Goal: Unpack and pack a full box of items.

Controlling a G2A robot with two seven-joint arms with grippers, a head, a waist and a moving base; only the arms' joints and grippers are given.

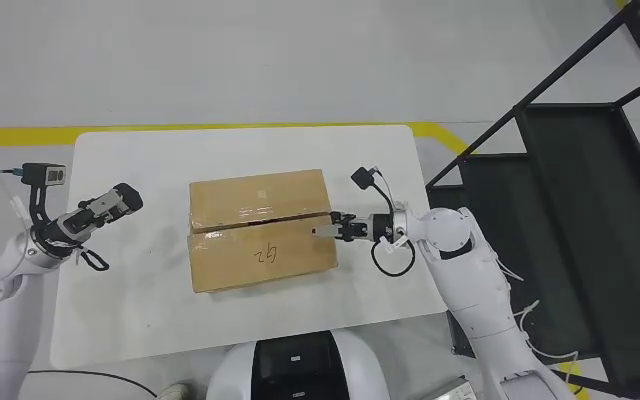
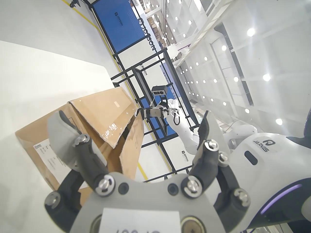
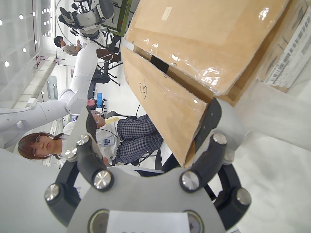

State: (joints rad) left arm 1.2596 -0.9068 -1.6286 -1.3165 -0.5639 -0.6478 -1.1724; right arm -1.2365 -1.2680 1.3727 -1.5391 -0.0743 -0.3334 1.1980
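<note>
A brown cardboard box (image 1: pixel 262 228) lies in the middle of the white table, its two top flaps meeting at a seam covered with torn clear tape. My right gripper (image 1: pixel 325 228) is at the box's right end, level with the seam. It is open (image 3: pixel 149 122). One pad (image 3: pixel 210 120) rests against the end edge of the handwritten flap (image 3: pixel 155 98), which stands slightly raised. My left gripper (image 1: pixel 125 200) hovers left of the box, apart from it, open and holding nothing (image 2: pixel 134 127). The box's contents are hidden.
The table (image 1: pixel 130 300) has bare room to the left and in front of the box. A black metal stair frame (image 1: pixel 560 150) stands past the table's right edge. A yellow floor line (image 1: pixel 240 127) runs behind the table.
</note>
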